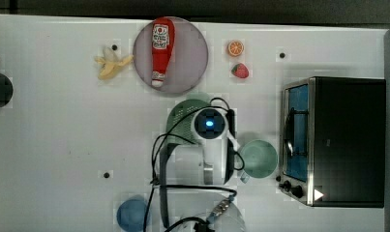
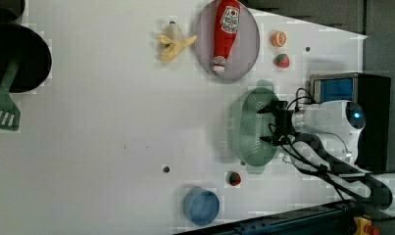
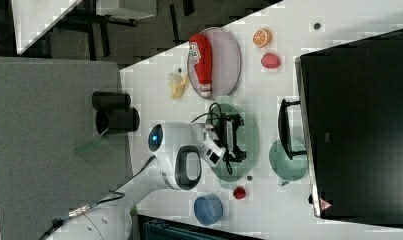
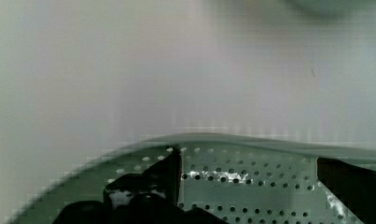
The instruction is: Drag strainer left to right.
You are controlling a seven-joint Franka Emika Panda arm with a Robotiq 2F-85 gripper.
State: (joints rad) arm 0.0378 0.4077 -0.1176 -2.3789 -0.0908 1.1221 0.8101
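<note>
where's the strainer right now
In the left view the strainer sits right of the table's middle, below the plate holding the ketchup bottle, with the open gripper over its bowl.

ketchup bottle (image 1: 161, 50): red, white label w/ dark print near its wide end, at 12 o'clock on the table in the top view; letters too small to read.
oven (image 1: 345, 140): white triangle sign at its front corner, approx. 4 o'clock in the top view; in the right view a red-edged triangle at approx. 5 o'clock; symbol inside can't be made out.
other readable text: none.
</note>
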